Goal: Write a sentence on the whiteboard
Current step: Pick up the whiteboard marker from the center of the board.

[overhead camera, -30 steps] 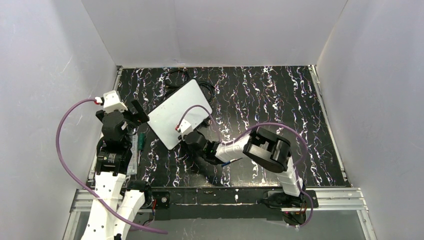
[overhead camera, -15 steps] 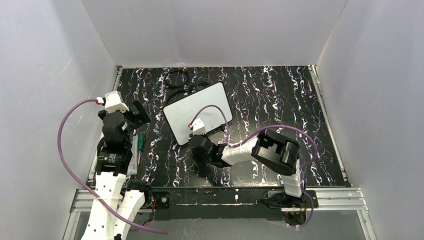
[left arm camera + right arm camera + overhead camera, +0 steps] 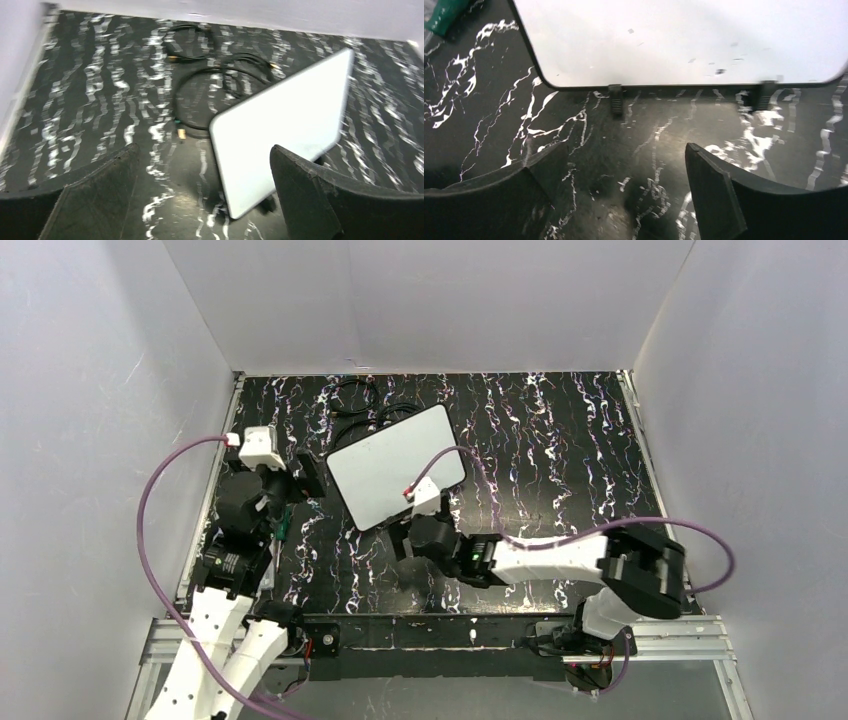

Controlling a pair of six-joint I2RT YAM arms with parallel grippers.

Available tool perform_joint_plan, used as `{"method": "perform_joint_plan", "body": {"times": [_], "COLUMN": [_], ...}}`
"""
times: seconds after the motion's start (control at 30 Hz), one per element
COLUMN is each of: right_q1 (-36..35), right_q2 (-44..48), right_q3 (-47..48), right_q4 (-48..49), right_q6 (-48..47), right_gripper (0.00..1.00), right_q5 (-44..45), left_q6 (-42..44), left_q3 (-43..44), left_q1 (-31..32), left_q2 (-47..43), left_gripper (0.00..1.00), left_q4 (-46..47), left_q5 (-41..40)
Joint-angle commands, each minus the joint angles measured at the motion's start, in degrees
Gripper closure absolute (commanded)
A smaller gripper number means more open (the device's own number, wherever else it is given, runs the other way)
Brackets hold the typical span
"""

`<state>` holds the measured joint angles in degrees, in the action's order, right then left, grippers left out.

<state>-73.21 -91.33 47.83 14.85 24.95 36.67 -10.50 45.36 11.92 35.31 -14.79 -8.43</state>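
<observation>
Whiteboard (image 3: 395,475) now lies mid-table, still blank, no sentence yet. It's turned clockwise vs 1 s ago, when it sat skewed further left. R gripper (image 3: 408,532) has backed off its near edge, fingers apart, empty. L gripper (image 3: 295,485), also spread & empty, has shifted right. Repositioning looks done; prob. next is a pen (image 3: 284,524).

The whiteboard (image 3: 392,468) is plain white with a thin dark edge and a few small dark specks. The table (image 3: 560,450) is black with white veins, like marble. The thin cables (image 3: 176,105) on it are black. The arm cables (image 3: 150,510) are purple. One small object (image 3: 283,523) is green. The walls (image 3: 450,300) are pale grey.
</observation>
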Motion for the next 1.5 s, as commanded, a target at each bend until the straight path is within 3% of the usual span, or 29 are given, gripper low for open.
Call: {"method": "perform_joint_plan", "body": {"times": [0.0, 0.1, 0.37, 0.6, 0.97, 1.2, 1.3, 1.47], "right_q1": [2.0, 7.9, 31.4, 44.4, 47.5, 47.8, 47.9, 47.9], "right_q2": [9.6, 14.8, 26.2, 31.8, 38.9, 42.2, 42.5, 42.3], "right_q3": [-2.0, -1.8, -3.3, -6.2, -10.8, -11.8, -12.0, -11.4], "right_q4": [-10.2, -16.5, -24.9, -27.7, -27.5, -27.9, -27.3, -28.1], "right_q6": [1.2, 0.7, 0.6, 0.8, 2.7, 2.9, 3.2, 2.8], "right_gripper": [0.03, 0.01, 0.01, 0.01, 0.01, 0.01, 0.01, 0.01], "right_q5": [6.7, 2.8, -13.0, -19.9, -23.7, -23.4, -23.9, -24.5], "left_q6": [0.7, 0.6, 6.2, 12.2, 14.4, 15.7, 16.4, 17.4], "left_q3": [-3.2, -4.4, -4.1, -1.8, 6.5, 6.7, 7.5, 9.4], "left_q1": [7.3, 14.1, 34.5, 44.6, 49.2, 50.6, 50.6, 50.7], "left_q2": [-2.9, 0.1, 15.0, 31.9, 54.0, 58.3, 60.5, 63.9], "left_gripper": [0.01, 0.04, 0.06, 0.16, 0.42, 0.52, 0.64, 0.70], "left_q4": [7.5, 10.8, 11.6, 8.8, 9.1, 9.9, 10.0, 8.3], "left_q5": [8.0, 16.4, 24.6, 25.0, 21.5, 16.6, 16.1, 14.8]}}
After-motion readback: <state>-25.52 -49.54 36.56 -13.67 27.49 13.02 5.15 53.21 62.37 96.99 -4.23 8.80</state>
